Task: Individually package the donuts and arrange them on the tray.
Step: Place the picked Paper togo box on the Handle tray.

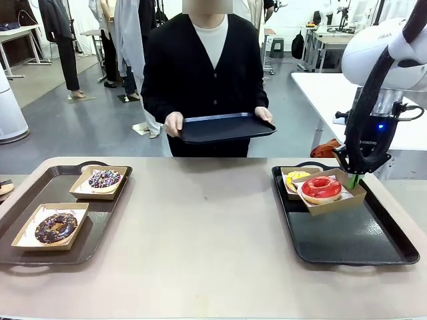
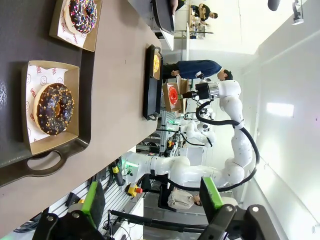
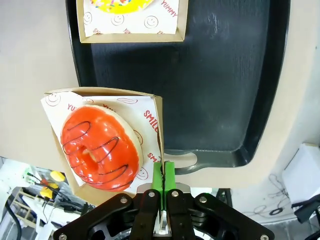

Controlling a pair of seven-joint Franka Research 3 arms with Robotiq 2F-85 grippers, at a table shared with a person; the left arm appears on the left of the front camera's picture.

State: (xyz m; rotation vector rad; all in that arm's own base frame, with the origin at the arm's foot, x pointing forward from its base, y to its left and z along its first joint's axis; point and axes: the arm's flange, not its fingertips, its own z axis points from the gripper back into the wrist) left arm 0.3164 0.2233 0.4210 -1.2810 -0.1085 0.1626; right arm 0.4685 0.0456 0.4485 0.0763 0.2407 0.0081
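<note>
Right end effector (image 3: 163, 172) pinches the rim of the box (image 3: 156, 107) holding the red donut (image 3: 100, 147), above the black tray (image 3: 225, 90). The yellow donut (image 3: 122, 5) is cut off; left end effector (image 2: 152, 197) gapes empty.

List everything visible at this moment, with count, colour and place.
Donuts: four. Red-glazed donut in a box lifted over the right tray; yellow donut boxed on that tray; sprinkled donut and dark chocolate donut boxed on the left tray.
Third tray: one, dark, held by the person.
Table: one, beige.
Right gripper: shut on the box's edge.
Left gripper: open, empty.
</note>
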